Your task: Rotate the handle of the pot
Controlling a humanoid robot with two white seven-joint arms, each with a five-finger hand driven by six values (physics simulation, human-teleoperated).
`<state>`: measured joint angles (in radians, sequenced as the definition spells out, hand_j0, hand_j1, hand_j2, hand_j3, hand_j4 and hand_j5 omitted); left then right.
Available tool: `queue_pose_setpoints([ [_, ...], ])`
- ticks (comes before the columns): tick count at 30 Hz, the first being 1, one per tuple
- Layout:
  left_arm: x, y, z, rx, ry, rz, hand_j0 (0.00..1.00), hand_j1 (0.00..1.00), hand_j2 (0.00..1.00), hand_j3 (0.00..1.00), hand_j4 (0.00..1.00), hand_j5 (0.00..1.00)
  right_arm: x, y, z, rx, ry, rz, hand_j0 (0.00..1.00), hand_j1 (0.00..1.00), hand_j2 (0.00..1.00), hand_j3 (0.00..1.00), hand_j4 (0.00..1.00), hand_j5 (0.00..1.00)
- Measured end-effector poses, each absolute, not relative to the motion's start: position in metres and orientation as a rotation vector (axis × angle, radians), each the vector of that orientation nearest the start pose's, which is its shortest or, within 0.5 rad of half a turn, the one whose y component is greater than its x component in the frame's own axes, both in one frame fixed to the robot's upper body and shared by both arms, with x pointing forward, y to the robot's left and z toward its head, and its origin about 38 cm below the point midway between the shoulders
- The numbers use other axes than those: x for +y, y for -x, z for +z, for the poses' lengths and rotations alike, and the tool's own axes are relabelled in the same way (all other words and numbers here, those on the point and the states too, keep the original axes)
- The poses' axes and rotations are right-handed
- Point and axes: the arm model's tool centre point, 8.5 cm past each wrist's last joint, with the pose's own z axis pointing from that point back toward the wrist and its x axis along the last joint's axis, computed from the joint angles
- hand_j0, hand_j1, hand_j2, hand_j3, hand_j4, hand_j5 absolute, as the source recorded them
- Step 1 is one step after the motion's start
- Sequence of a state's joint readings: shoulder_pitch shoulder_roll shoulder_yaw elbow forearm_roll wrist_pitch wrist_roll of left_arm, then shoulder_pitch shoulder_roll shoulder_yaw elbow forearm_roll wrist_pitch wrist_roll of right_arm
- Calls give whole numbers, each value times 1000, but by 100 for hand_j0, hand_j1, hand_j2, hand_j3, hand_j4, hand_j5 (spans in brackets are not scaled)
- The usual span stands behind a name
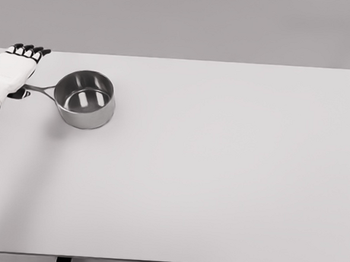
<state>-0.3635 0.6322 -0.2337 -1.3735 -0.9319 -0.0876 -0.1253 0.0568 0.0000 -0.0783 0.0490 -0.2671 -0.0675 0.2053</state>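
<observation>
A small steel pot [85, 99] stands upright on the white table [208, 168] at the left, empty inside. Its thin handle [41, 89] points left, toward the table's left edge. My left hand [13, 68] hovers over the handle's outer end, palm down, its dark-tipped fingers [29, 51] stretched away from me and spread. It covers the handle's tip, and nothing is held. The thumb shows as a dark shape beneath the palm beside the handle. The right arm is out of view.
The table's left edge runs just beside my left hand. A grey wall stands behind the table's far edge. Two dark table legs show below the front edge.
</observation>
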Motion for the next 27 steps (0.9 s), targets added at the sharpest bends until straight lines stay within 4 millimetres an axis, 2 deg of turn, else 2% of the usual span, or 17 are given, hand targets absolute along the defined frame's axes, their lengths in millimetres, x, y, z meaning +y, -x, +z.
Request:
queue_pose_setpoints([
  [12,388,-463,182,-1211,-1195,-1418,100,100,100,100,100,100,-256,42,-259,-12,-91,-346,100,100,100,100,100,100],
  [27,385,-459,167,-1200,-1159,-1422,100,100,100,100,100,100,-256,42,-259,-12,-91,-346,100,100,100,100,100,100],
])
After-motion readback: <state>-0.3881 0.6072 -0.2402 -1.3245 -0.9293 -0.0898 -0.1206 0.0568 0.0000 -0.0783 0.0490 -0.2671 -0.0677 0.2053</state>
